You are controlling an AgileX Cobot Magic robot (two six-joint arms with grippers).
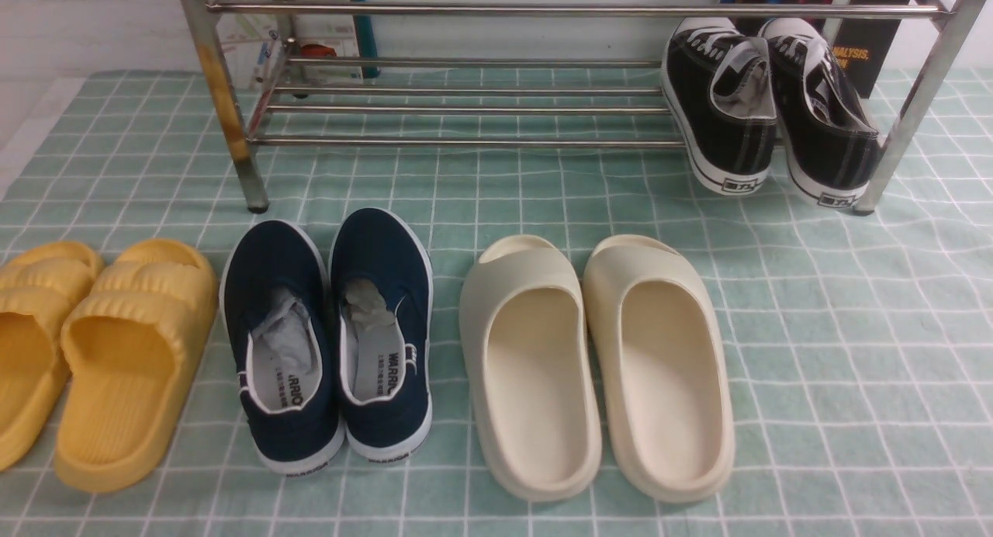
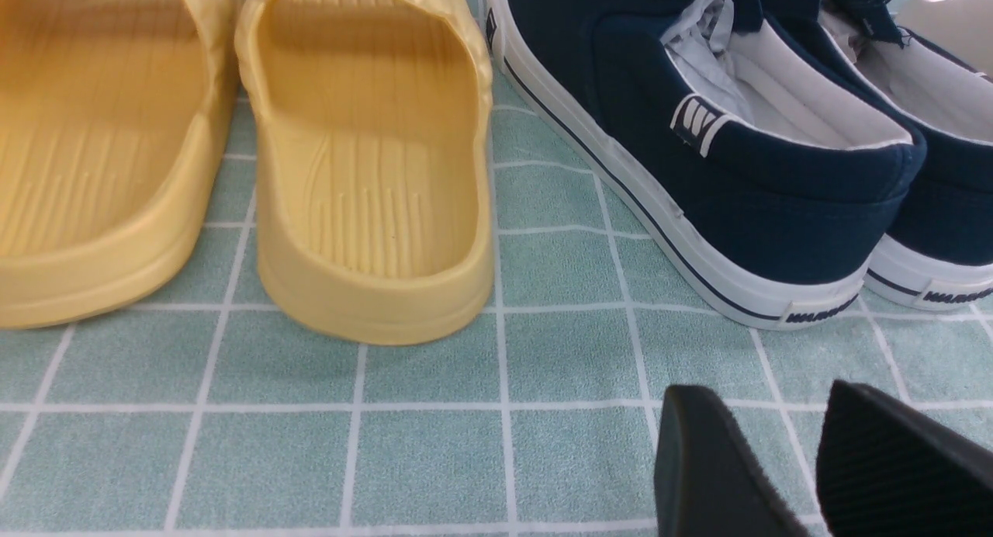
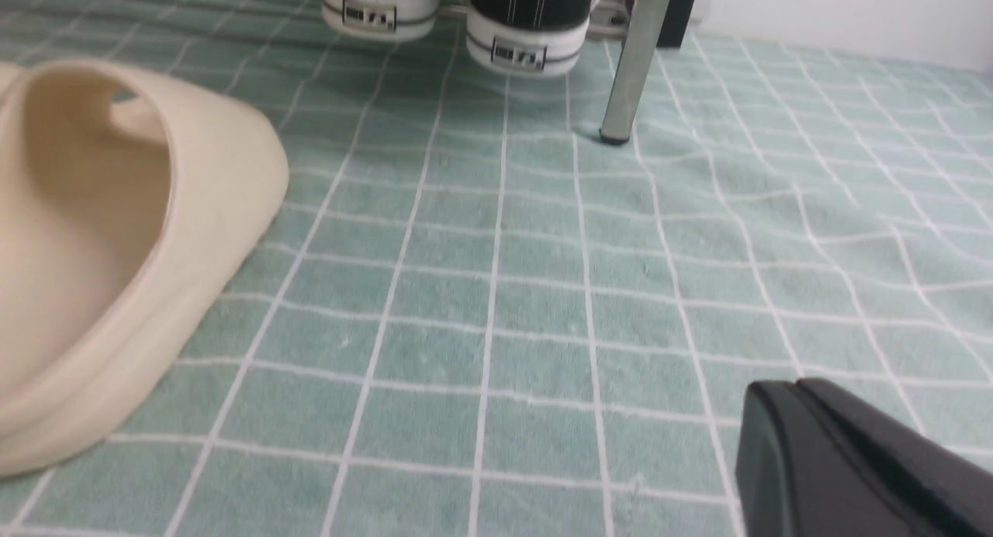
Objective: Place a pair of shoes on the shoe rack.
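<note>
black sneakers (image 1: 725, 133) on the lower bars of the rack (image 1: 465, 143), right end; heel labels bear characters, too small to read. book (image 1: 861, 48) behind them: "analysis,". navy slip-ons (image 1: 283, 413), near left on the cloth (image 1: 838, 351): "warrior" on insoles and heels. left claw (image 2: 749, 459) apart, holding nothing; right claw (image 3: 776, 386) together, nothing in it.

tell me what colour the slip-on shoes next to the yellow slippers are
Navy blue, best in the left wrist view.
</note>
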